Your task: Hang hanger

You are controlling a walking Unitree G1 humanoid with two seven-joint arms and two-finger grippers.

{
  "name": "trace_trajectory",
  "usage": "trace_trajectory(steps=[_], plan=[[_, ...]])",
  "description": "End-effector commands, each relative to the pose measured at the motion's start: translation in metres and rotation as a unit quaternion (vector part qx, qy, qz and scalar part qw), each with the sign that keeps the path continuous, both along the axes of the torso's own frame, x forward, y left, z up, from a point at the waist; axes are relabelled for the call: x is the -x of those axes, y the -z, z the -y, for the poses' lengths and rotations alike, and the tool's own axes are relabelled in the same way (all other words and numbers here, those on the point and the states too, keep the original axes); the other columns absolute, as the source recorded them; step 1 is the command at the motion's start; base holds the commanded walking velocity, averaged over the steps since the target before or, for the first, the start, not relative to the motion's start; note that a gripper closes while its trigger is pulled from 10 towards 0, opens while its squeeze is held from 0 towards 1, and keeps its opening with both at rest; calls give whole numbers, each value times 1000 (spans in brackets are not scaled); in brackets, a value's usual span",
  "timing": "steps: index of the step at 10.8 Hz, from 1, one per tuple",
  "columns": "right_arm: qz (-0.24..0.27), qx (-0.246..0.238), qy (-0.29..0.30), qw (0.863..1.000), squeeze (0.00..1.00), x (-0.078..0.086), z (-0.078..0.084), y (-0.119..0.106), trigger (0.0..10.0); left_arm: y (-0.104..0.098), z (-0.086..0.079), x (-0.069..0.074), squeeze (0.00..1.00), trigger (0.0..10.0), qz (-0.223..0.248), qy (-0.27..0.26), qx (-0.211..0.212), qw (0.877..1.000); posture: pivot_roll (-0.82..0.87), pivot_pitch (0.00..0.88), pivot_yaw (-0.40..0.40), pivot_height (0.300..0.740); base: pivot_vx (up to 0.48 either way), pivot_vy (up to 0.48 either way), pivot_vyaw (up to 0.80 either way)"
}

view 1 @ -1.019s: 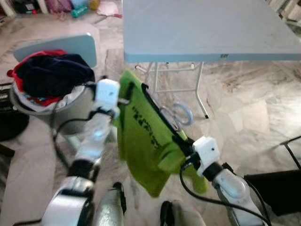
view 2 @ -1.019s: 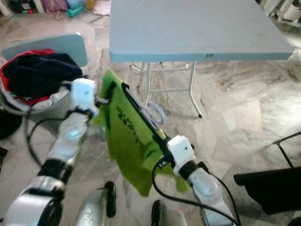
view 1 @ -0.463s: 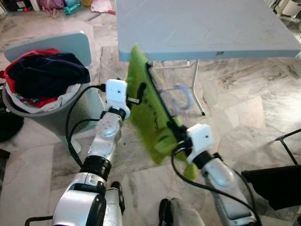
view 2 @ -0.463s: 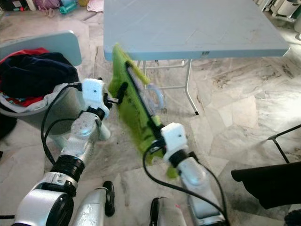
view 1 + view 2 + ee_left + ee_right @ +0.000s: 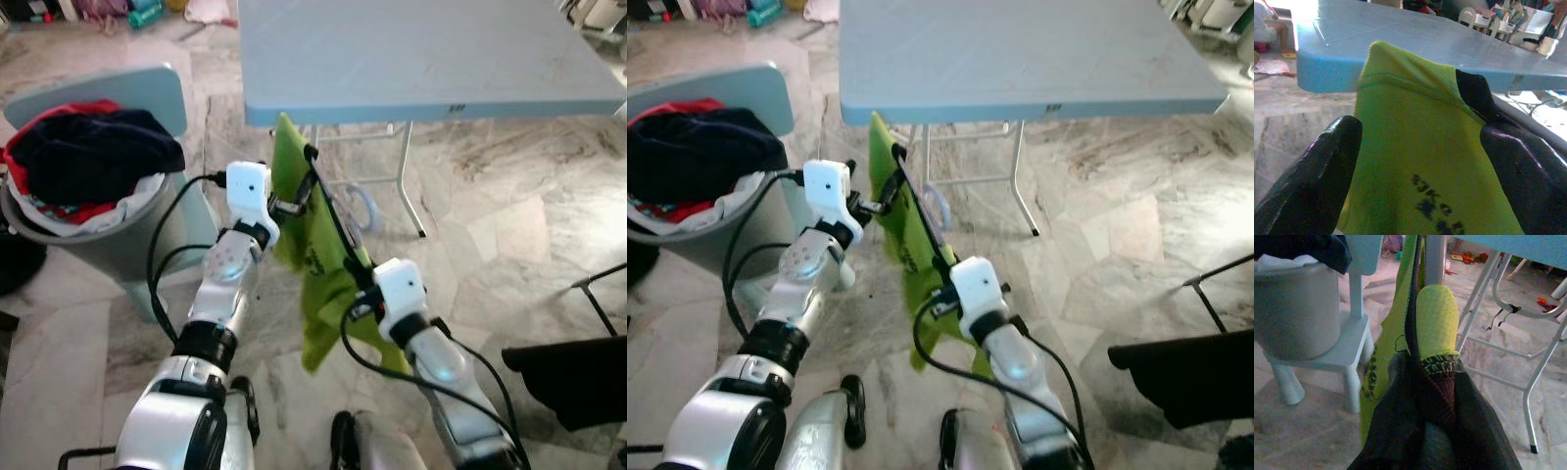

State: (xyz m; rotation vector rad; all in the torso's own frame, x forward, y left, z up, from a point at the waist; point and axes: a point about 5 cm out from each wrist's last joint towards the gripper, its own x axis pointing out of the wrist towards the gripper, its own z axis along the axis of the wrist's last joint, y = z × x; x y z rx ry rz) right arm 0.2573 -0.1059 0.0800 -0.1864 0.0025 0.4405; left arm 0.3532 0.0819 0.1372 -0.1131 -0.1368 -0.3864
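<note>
A lime-green shirt (image 5: 318, 259) hangs on a black hanger (image 5: 331, 211) that I hold up with my right arm, just in front of the table's near edge. My left gripper (image 5: 297, 202) is open around the shirt's upper shoulder; in the left wrist view its black fingers (image 5: 1308, 181) stand wide apart, with the green fabric (image 5: 1420, 147) loose between them. My right gripper (image 5: 359, 282) is shut on the hanger's lower end and the sleeve bunched there (image 5: 1436, 318). The hanger's pale hook (image 5: 364, 208) points toward the table legs.
A grey-blue folding table (image 5: 421, 59) with white legs (image 5: 411, 191) stands ahead. At the left, a grey laundry basket (image 5: 88, 230) heaped with dark and red clothes rests on a small pale-blue chair (image 5: 1337, 352). A black object (image 5: 578, 377) lies at the right on the marble floor.
The hanger with the shirt has dropped a little; its top corner still overlaps the table's edge and the shirt hangs straighter. Only the right gripper keeps its hold; the left is open.
</note>
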Motion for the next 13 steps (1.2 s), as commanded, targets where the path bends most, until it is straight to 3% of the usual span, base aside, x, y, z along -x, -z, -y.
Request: trace_trajectory(steps=[1, 4, 5, 7, 10, 13], plan=[[12, 0, -10, 1000, 0, 1, -5, -2, 10000, -7, 5, -1, 0, 10000, 9, 15, 2, 1000, -47, 228, -81, 740, 0, 0, 0], [27, -30, -50, 998, 0, 5, -9, -13, 10000, -4, -4, -4, 0, 10000, -7, 3, 32, 999, -51, 230, -80, 740, 0, 0, 0], [24, -31, -78, 996, 0, 12, -8, -12, 10000, -7, -10, -5, 0, 8784, 2, 3, 53, 999, -52, 232, -79, 740, 0, 0, 0], [22, -32, -97, 995, 0, 19, -4, -15, 10000, -7, -22, -11, 0, 0, -12, -22, 52, 998, -54, 234, -78, 740, 0, 0, 0], [12, -21, -109, 994, 0, 25, 7, -15, 10000, -6, -39, -15, 0, 0, -17, -46, 45, 998, -54, 231, -76, 740, 0, 0, 0], [8, -18, -112, 994, 0, 25, 8, -14, 10000, -5, -51, -18, 0, 0, -21, -69, 41, 997, -51, 225, -77, 740, 0, 0, 0]])
